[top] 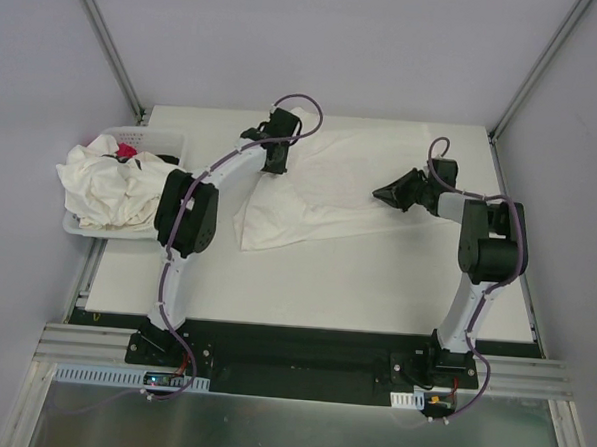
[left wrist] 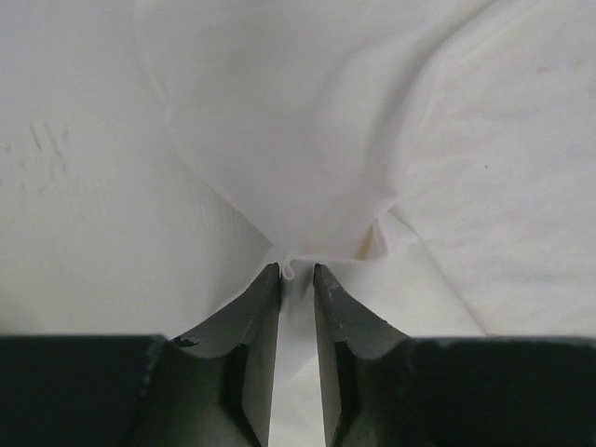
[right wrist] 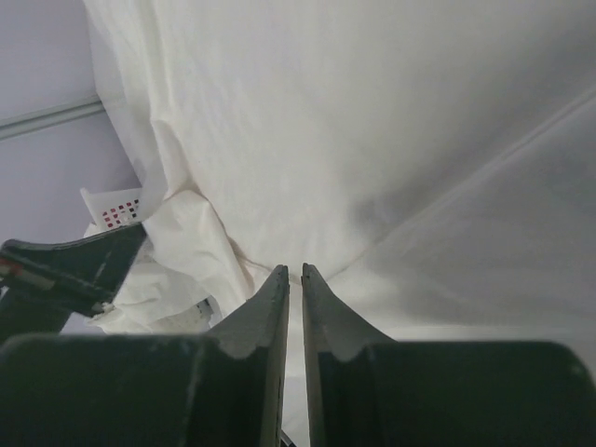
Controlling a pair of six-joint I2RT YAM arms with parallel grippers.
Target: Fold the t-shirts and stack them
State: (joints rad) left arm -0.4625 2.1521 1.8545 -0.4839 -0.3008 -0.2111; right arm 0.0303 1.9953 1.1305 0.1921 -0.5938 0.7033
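**One shirt between both grippers, the rest heaped in the basket**

An off-white t-shirt [top: 320, 195] lies spread and creased on the middle of the white table [top: 376, 278], toward its far edge, with one corner trailing toward the near left. The left gripper [top: 274, 167] stands at the shirt's left edge. In the left wrist view its jaws are a little apart, with a small pucker of cloth between the tips [left wrist: 297, 268]; whether they press that cloth cannot be told. The right gripper [top: 380, 196] is over the shirt, well in from its right edge. In the right wrist view its jaws are almost together [right wrist: 294, 270], clamped on a thin fold, and the fabric stretches away from the tips in taut creases.

Well to the left, a heap of t-shirts [top: 105, 188] spills over the white perforated basket [top: 148, 134] at the table's left edge. A small red packet [top: 128, 153] shows at the top of the heap.
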